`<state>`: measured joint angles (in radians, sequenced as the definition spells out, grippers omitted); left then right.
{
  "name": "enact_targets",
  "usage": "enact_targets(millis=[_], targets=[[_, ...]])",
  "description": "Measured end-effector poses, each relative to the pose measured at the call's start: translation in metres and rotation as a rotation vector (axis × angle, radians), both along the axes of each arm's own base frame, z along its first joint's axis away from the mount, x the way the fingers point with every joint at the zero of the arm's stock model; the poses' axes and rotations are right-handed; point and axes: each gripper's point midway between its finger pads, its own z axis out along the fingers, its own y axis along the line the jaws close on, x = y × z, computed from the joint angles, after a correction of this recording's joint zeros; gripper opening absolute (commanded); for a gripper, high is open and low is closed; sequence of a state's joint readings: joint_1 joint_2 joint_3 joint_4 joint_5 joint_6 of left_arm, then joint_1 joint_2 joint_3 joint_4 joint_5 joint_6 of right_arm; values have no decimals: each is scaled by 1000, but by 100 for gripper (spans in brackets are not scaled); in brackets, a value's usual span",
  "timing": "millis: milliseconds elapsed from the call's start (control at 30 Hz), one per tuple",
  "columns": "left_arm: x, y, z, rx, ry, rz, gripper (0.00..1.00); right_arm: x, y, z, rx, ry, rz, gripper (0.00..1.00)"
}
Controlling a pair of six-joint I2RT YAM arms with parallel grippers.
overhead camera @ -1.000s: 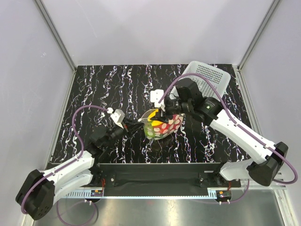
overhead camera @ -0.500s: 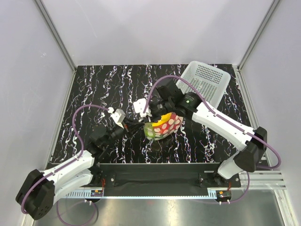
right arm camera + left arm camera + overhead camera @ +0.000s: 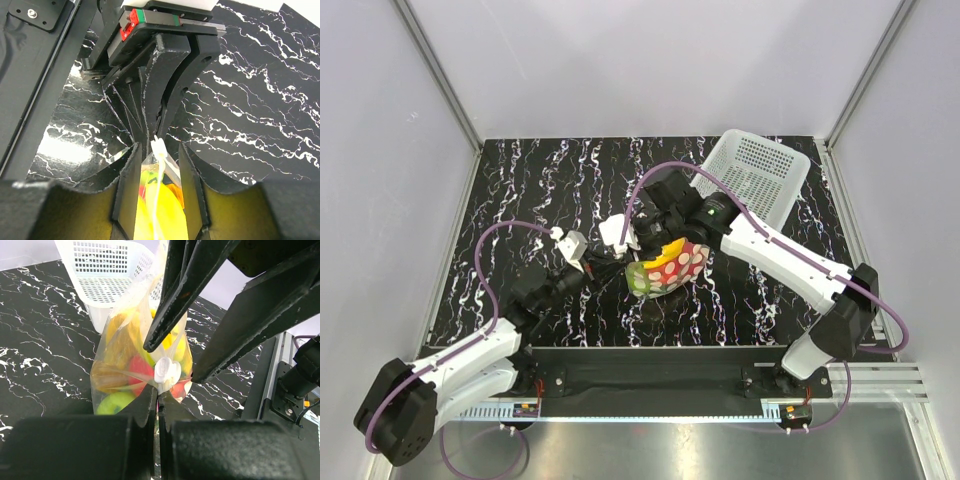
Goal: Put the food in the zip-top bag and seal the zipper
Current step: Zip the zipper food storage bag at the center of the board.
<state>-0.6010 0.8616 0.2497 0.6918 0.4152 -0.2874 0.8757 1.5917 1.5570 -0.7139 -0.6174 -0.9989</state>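
Note:
The zip-top bag (image 3: 668,268) stands on the black marbled table with the food inside: yellow banana (image 3: 160,215), a red fruit (image 3: 139,369) and a green one (image 3: 116,402). My left gripper (image 3: 159,394) is shut on the bag's left top corner, just below a small white tab (image 3: 167,372) at the end of the zipper (image 3: 158,190). My right gripper (image 3: 158,145) reaches down from above, open, its fingers (image 3: 131,185) astride the bag's mouth with gaps on both sides of the strip. In the top view the right gripper (image 3: 642,248) sits close to the left gripper (image 3: 605,262).
A white perforated basket (image 3: 760,165) stands tilted at the back right, behind the bag; it also shows as the basket (image 3: 105,270) in the left wrist view. The black base rail (image 3: 660,370) runs along the near edge. Grey walls enclose the table.
My right arm has swung left along the bag's mouth toward the left gripper, and its jaws have narrowed. The left gripper and the bag have stayed put.

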Motion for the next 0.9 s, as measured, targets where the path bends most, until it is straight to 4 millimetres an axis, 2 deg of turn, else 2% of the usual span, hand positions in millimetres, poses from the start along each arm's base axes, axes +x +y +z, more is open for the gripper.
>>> enact_targets(millis=[67,467,533,633,700,900], targets=[[0,0,0,1,1,0,0,0,0,0,-3,-3,1,42],[0,-1,-3,7,9,-6,1,2,1,-15,-41,-6,13,12],[0,-2,-3,10,7,-8,20,2,1,-15,-42,-8,13,11],[0,-2,-1,7,-5,-11,38,2,0,-16,-49,-7,10,4],[0,-2,0,4,-10,-11,41,1,-1,-16,-54,-3,11,0],[1,-2,7,-9,-41,-9,44,2,0,-15,-74,13,13,0]])
